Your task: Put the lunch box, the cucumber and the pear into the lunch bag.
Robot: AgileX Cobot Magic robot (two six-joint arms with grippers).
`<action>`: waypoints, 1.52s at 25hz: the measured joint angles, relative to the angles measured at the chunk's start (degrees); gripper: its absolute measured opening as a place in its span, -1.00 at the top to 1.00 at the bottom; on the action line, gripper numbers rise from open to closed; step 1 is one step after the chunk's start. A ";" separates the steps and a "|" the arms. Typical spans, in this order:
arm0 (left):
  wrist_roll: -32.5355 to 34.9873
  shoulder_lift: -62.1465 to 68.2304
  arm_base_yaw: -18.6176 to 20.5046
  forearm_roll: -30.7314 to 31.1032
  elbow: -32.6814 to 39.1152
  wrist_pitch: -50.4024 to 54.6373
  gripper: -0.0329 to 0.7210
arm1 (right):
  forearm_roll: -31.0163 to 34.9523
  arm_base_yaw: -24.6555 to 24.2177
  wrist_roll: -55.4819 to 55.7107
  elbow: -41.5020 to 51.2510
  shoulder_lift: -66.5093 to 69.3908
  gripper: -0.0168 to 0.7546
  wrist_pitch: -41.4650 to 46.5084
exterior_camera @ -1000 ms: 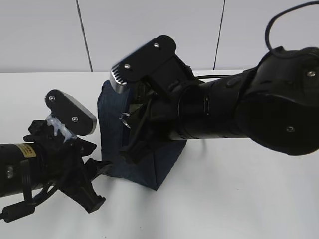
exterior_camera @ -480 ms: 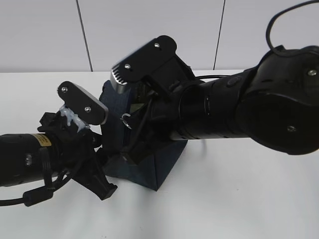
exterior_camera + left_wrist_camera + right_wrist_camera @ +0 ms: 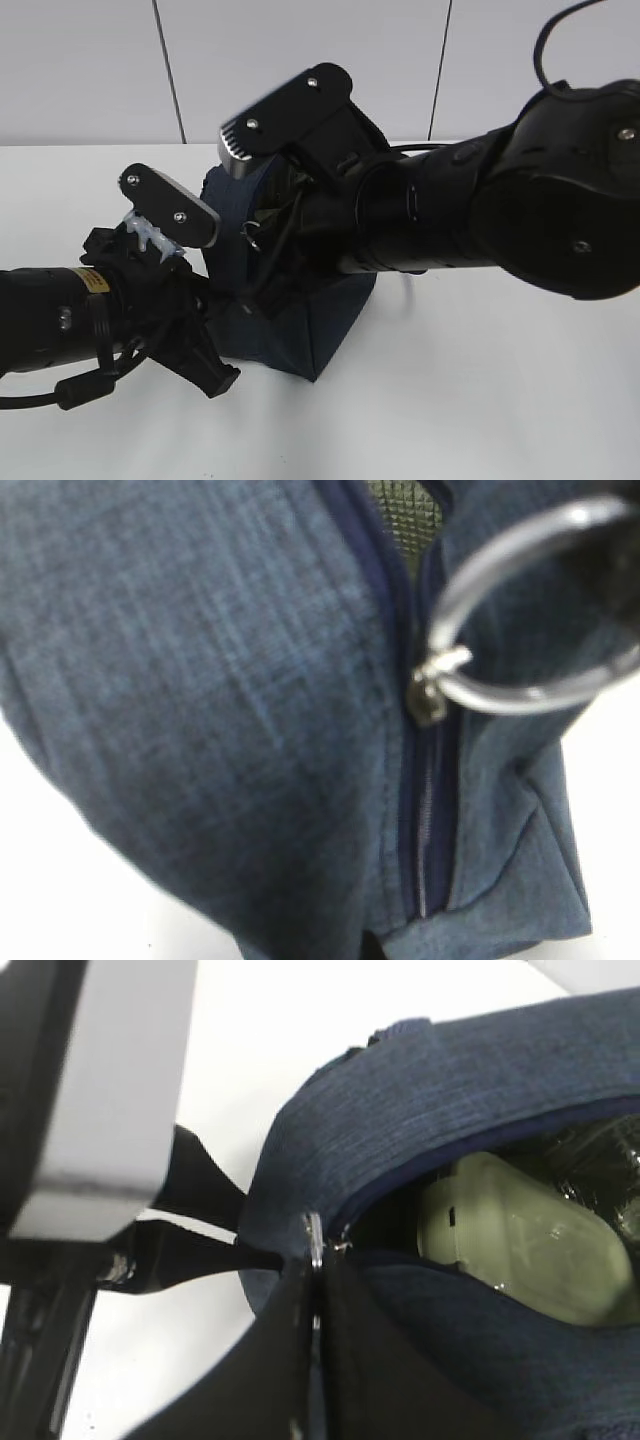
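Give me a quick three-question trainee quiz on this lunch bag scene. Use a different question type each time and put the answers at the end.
1. True or false: the lunch bag lies flat on the table.
2. Multiple choice: what shows through the bag's opening in the right wrist view? A, the pear. B, the lunch box. C, the cucumber.
3. Short answer: what is the right tool clamped on?

Key:
1. False. The bag stands upright.
2. B. The box's pale green lid shows inside.
3. The silver ring pull of the zipper.
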 joint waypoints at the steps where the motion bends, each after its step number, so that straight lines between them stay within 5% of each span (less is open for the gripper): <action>1: -0.06 0.00 0.00 0.00 -0.06 0.09 0.86 | 0.14 0.00 0.00 -0.64 0.00 0.96 0.03; 9: -0.14 0.11 0.00 0.00 -0.11 0.18 0.86 | 4.74 -0.23 1.06 -5.26 0.34 0.96 3.85; 17: -0.49 0.11 0.00 0.00 -0.11 0.14 0.86 | 7.53 -5.59 4.67 -7.21 0.68 0.96 4.64; 38: -0.55 0.11 0.00 0.00 -0.17 0.19 0.87 | 1.70 -11.46 5.02 -18.93 10.54 0.96 3.42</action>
